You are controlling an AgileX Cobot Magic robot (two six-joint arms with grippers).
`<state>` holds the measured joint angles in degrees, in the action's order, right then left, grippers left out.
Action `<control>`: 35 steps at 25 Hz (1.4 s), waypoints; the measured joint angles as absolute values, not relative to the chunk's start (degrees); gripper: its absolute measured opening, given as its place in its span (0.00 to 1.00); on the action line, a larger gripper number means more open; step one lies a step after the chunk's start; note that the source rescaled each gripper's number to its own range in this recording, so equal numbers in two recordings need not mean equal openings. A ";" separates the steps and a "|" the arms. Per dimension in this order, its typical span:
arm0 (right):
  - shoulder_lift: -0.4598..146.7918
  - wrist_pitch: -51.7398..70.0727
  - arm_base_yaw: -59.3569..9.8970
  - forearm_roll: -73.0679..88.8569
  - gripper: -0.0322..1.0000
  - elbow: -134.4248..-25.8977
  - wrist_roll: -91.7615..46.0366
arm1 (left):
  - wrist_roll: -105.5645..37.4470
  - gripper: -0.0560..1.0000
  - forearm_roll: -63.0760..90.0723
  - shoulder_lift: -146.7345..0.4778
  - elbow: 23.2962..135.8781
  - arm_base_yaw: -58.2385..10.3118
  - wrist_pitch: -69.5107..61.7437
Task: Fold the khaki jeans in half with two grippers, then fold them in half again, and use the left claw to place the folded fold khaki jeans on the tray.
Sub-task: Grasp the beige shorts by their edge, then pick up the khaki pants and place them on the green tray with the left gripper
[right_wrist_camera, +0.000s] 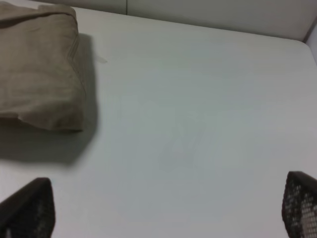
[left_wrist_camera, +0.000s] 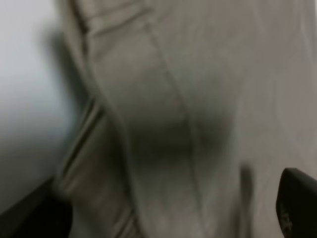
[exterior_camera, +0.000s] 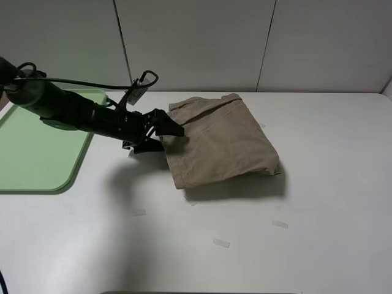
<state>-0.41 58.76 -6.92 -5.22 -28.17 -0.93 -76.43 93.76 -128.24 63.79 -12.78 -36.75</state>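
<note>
The khaki jeans [exterior_camera: 223, 144], folded into a compact packet, are seen near the middle of the white table [exterior_camera: 331, 202]. The left claw [exterior_camera: 164, 131] is placed at the packet's 9 o'clock edge, its fingers [left_wrist_camera: 297, 203] spread with blurred cloth between them. The mint-green tray [exterior_camera: 37, 153] is set at the table's 9 o'clock side, apart from the jeans. The right gripper [right_wrist_camera: 163, 210] is held spread over bare table.

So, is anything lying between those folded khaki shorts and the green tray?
Nothing lies on the table there: only bare white table, with the left arm reaching over it, separates the khaki jeans from the tray. The left tool is at their tray-side edge.
</note>
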 joint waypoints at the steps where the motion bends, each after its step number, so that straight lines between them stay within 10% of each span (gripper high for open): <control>1: -0.41 58.76 -6.92 -5.22 1.00 -28.17 -0.93 | -77.35 0.83 94.97 -128.83 64.15 -13.28 -37.08; 11: -0.41 58.76 -6.92 -5.22 1.00 -28.17 -0.93 | -81.02 0.79 98.45 -132.07 66.66 -17.65 -40.10; 22: -0.41 58.76 -6.92 -5.22 1.00 -28.17 -0.93 | -77.32 0.18 98.45 -132.68 66.88 -18.60 -38.71; 35: -0.41 58.76 -6.92 -5.22 1.00 -28.17 -0.93 | -70.44 0.17 88.57 -127.97 67.31 -14.91 -37.53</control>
